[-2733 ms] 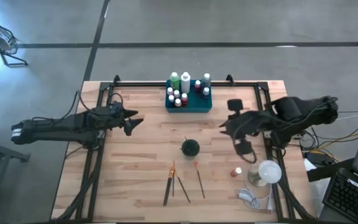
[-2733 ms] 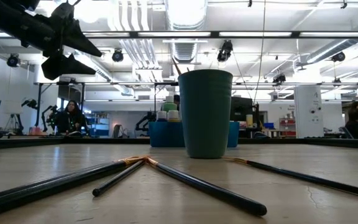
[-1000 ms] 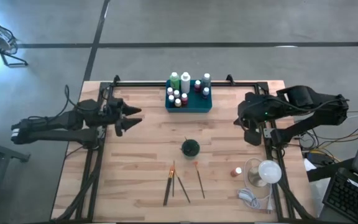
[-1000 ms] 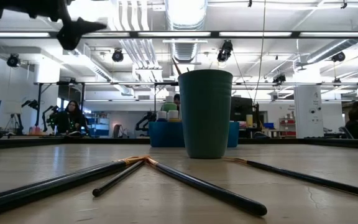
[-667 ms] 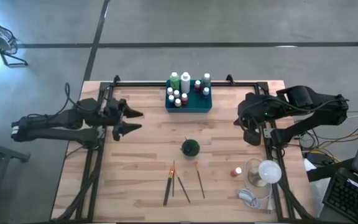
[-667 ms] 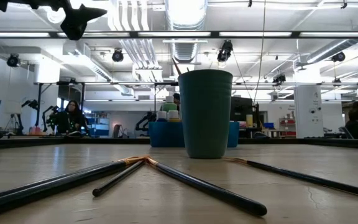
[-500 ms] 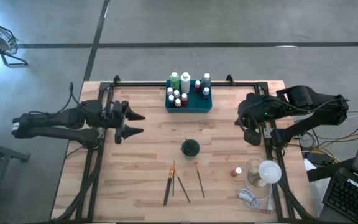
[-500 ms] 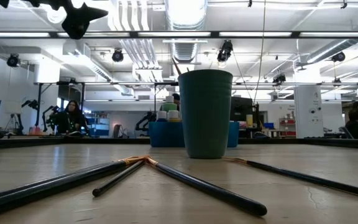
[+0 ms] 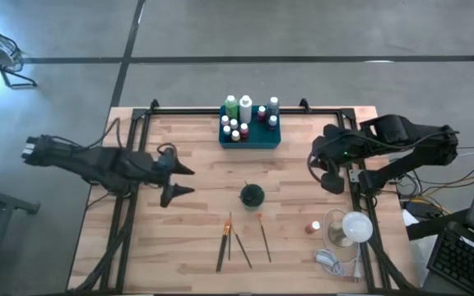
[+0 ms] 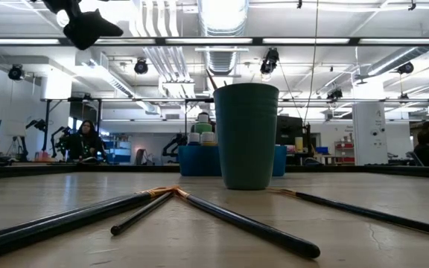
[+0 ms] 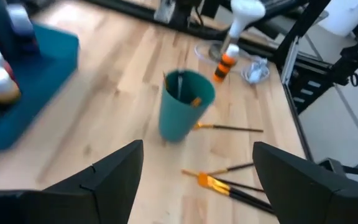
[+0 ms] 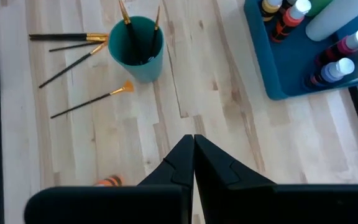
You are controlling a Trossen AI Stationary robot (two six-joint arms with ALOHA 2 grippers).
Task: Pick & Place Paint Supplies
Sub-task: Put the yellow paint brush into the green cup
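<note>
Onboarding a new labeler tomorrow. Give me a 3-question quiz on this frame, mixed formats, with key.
1. True or false: the left gripper holds a paintbrush.
2. How many paintbrushes lie loose on the table?
A. two
B. four
C. six
3. Fill in: the paint bottles stand in the teal ___.

Key:
1. False. It hovers open and empty, left of the dark green cup; the right gripper is shut near the table's right edge.
2. B. Two more stand in the cup.
3. tray
</note>
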